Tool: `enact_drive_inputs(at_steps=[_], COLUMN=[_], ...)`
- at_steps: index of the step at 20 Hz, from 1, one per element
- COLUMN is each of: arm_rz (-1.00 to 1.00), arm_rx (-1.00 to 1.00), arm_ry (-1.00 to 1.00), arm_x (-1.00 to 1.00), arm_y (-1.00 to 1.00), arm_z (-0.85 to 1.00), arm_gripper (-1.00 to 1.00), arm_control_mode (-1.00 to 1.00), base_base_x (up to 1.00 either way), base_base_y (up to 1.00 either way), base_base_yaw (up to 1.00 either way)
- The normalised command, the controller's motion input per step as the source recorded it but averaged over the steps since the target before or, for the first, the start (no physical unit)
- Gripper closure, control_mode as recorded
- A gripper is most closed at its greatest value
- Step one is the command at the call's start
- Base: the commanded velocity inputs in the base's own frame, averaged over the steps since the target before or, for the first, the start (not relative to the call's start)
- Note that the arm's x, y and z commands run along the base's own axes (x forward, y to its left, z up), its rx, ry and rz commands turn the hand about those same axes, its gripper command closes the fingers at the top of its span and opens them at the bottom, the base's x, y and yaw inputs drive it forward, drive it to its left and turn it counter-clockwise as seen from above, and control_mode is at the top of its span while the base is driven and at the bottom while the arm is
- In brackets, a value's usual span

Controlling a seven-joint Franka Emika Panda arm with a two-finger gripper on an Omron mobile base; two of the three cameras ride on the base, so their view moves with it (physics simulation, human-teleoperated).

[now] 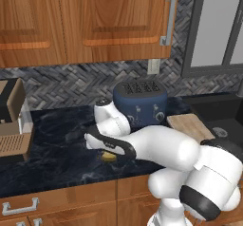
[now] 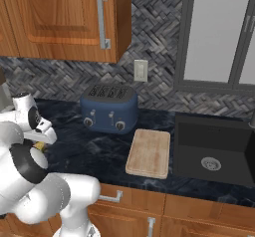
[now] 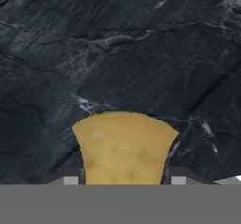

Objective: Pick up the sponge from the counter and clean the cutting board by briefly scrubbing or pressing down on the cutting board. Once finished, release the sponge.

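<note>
The yellow sponge [image 3: 124,148] sits pinched between my two fingertips, with the gripper [image 3: 124,180] shut on its sides. In the left base view the sponge [image 1: 109,157] peeks out under my hand, low over the dark marble counter [image 1: 52,149]. Whether it touches the counter [image 3: 117,44] I cannot tell. The right base view has the sponge [image 2: 40,145] as a yellow sliver beneath the gripper [image 2: 41,140]. The tan cutting board [image 2: 149,153] lies flat to the right, past the toaster, near the counter's front edge; its near end is cut off by my arm in the left base view [image 1: 190,125].
A dark blue toaster [image 2: 110,109] stands against the backsplash between my hand and the board. A black sink [image 2: 214,154] is right of the board. A coffee machine [image 1: 12,125] sits at the far left. Wooden cabinets hang overhead.
</note>
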Motion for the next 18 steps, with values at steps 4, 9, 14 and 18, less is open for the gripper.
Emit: enact_drive_inputs(at_steps=[4,9,14,18], arm_rz=[0.0,-0.01,-0.03,-0.03], arm_rx=[0.04,0.03,0.0,0.0], arm_ry=[-0.07,-0.05,-0.03,-0.02], arm_x=[0.0,0.0,0.05,0.08], arm_y=[-0.99,-0.99,-0.97,-1.0], arm_z=[0.2,0.15,0.01,0.06], arm_gripper=[1.0,1.0,1.0,1.0], arm_control_mode=[-1.0,-1.0,-1.0,-1.0], base_base_x=[0.0,0.0,0.0,0.0], base_base_y=[0.0,0.0,0.0,0.0], base_base_yaw=[0.0,0.0,0.0,0.0])
